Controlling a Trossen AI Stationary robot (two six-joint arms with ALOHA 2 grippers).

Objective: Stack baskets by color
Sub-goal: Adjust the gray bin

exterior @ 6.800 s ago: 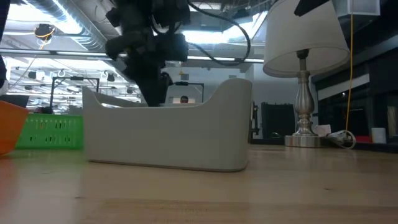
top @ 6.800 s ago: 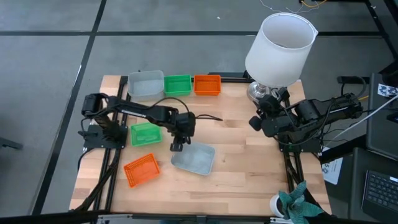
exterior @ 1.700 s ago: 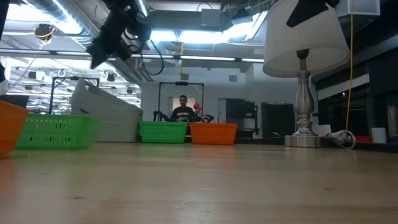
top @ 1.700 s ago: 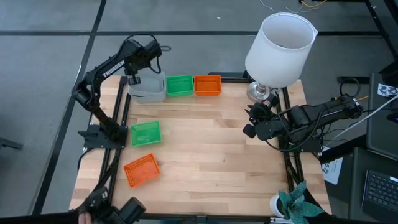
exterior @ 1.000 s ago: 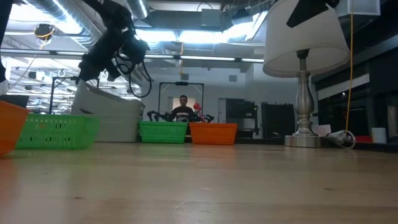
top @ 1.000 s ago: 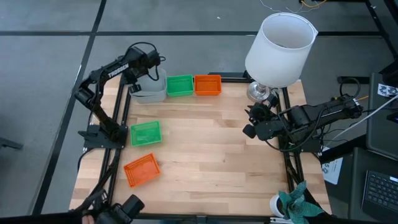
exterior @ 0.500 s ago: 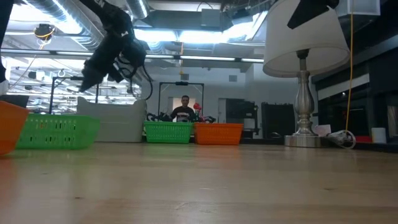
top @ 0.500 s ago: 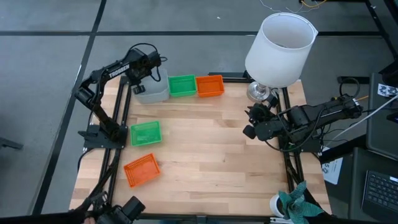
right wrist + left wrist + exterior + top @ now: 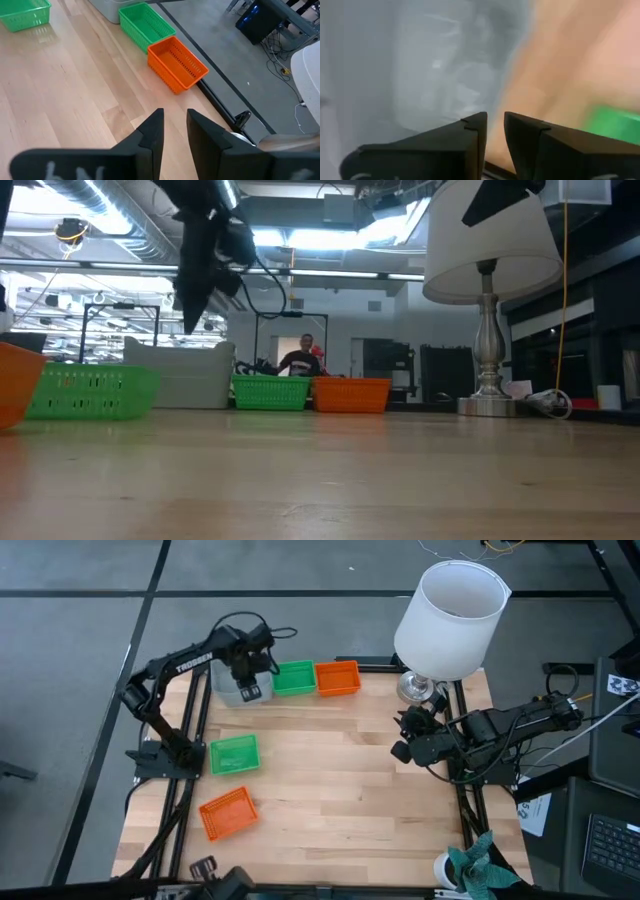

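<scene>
Grey-blue baskets [image 9: 226, 688] sit nested at the table's far left corner, showing as one level block in the low view [image 9: 182, 375]. My left gripper [image 9: 250, 686] points down just above the stack's right part [image 9: 440, 75], its fingers a narrow gap apart with nothing between them. Beside the stack along the far edge stand a green basket [image 9: 294, 678] and an orange one [image 9: 337, 677]. Another green basket [image 9: 233, 753] and another orange one [image 9: 226, 813] rest near the left edge. My right gripper [image 9: 399, 740] hovers at the right, narrowly open [image 9: 174, 125] and empty.
A big white lamp [image 9: 447, 620] stands at the far right corner on a metal foot [image 9: 487, 395]. The middle and near parts of the wooden table [image 9: 340, 810] are bare. A person [image 9: 305, 358] sits in the room beyond the far edge.
My left gripper has moved toward the table's right, over the grey stack, and tipped from slanting to pointing down. The upper grey basket, tilted a second ago, now lies level in the one below. The far green and orange baskets have slid slightly right.
</scene>
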